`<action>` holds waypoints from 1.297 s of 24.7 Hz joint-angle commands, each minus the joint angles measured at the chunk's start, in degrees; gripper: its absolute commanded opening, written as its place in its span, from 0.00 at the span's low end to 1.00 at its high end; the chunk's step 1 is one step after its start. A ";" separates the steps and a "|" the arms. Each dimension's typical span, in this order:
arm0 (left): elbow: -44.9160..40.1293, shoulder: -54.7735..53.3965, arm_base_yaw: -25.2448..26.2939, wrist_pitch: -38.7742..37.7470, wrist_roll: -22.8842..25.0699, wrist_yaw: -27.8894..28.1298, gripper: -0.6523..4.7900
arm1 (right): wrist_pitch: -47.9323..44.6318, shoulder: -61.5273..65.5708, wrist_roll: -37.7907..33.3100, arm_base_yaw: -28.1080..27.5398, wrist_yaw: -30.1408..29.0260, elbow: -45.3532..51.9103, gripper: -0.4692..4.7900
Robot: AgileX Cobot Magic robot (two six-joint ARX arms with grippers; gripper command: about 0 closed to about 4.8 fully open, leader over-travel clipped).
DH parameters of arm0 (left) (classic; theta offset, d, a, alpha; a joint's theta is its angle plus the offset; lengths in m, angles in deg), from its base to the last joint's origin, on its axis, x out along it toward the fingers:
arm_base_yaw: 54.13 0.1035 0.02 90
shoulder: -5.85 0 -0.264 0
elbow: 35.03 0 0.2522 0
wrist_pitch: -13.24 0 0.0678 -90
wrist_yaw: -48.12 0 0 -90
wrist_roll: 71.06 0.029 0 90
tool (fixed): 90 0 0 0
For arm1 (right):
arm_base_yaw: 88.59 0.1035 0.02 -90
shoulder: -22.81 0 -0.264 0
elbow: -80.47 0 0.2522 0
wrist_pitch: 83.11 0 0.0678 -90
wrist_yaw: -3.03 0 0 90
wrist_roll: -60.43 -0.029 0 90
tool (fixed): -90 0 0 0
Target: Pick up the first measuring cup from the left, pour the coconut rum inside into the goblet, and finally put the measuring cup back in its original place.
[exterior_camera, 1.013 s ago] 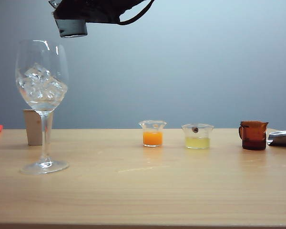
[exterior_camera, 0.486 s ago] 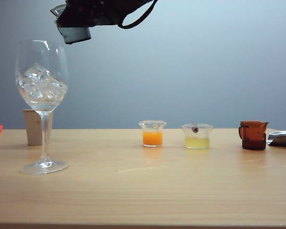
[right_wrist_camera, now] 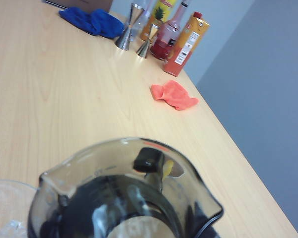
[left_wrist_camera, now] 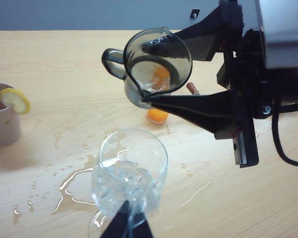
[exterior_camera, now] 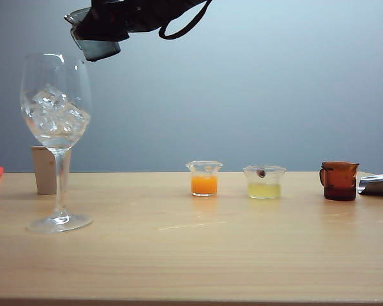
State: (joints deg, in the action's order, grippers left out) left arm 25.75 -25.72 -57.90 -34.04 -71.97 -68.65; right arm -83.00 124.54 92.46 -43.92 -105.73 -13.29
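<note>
The smoky grey measuring cup (left_wrist_camera: 156, 67) hangs tilted in the air above the goblet (exterior_camera: 56, 140), its spout tipped down toward the rim. The goblet, a tall clear stemmed glass, stands upright on the wooden table with ice cubes (exterior_camera: 53, 111) piled in its bowl.

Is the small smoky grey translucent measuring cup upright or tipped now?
Tipped. The measuring cup, held by the right gripper, leans its spout toward the tall clear stemmed goblet.
</note>
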 commanded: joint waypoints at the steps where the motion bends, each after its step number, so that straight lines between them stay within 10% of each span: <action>1: 0.11 0.02 0.07 0.00 0.26 -0.31 0.11 | -1.31 -0.72 1.27 0.15 -0.50 -0.22 0.08; 32: 0.11 0.04 0.07 -0.26 0.26 -0.31 0.11 | 0.15 -0.70 16.70 2.14 1.05 -0.20 0.08</action>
State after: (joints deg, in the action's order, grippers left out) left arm 25.75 -25.75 -57.90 -34.65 -71.97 -68.71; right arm -81.34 124.54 108.44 -41.98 -104.66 -13.23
